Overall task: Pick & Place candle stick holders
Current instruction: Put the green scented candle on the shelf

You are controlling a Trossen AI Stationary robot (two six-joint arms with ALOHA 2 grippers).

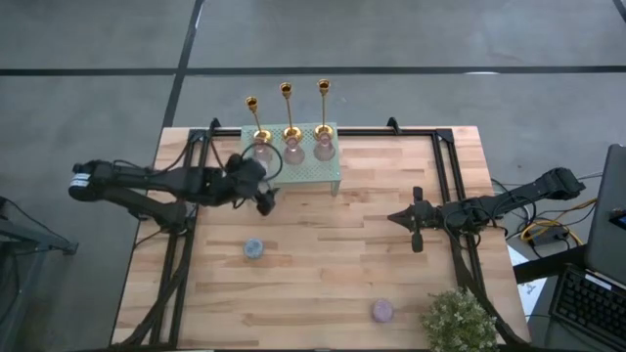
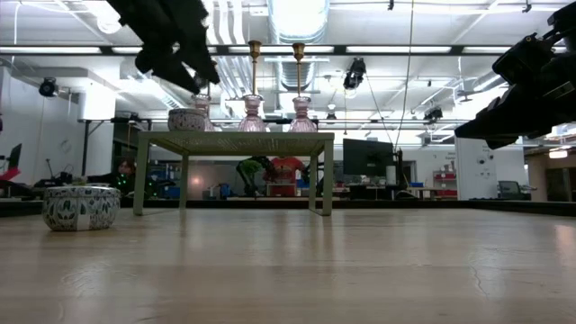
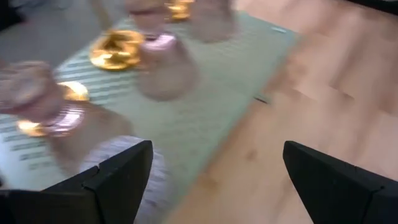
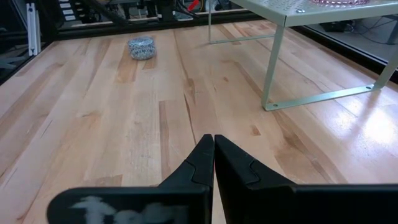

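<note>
My left pincer [image 1: 262, 192] stands wide open with nothing in it, at the front left edge of the pale green rack [image 1: 313, 171]. A small round holder [image 2: 186, 119] sits on the rack's left end, just beside the pincer. Three gold candlesticks [image 1: 290, 112] and pinkish glass holders [image 1: 293, 149] also stand on the rack. A blue round holder [image 1: 254, 249] and a purple one [image 1: 382, 311] lie on the counter [image 1: 323, 264], well apart. My right pincer [image 1: 415, 227] waits, fingers pressed together and empty, over the counter's right half.
</note>
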